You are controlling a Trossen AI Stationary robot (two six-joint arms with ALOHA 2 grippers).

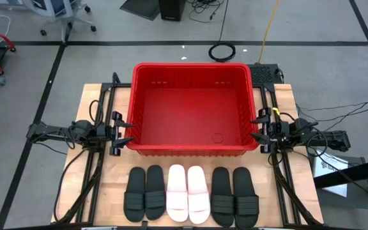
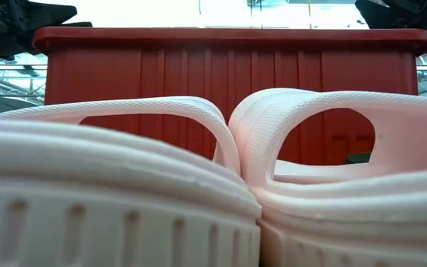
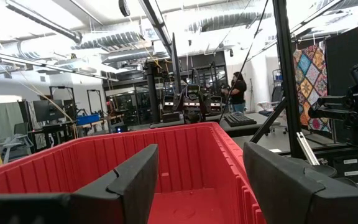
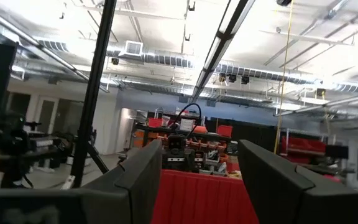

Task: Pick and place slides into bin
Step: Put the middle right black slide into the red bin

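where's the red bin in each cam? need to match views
High: red bin at centre, between both open claws, six slides in a row below it.
Low: its long wall spans the background behind the pale pink slides.
Left wrist: interior and rim fill the lower half, past the claw fingers.
Right wrist: ribbed wall at bottom centre.
Shared landmark: the bin's thick rim.

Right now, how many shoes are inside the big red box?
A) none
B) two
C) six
A: the bin shows only its bare red floor, and all six slides lie in a row on the table in front of it.
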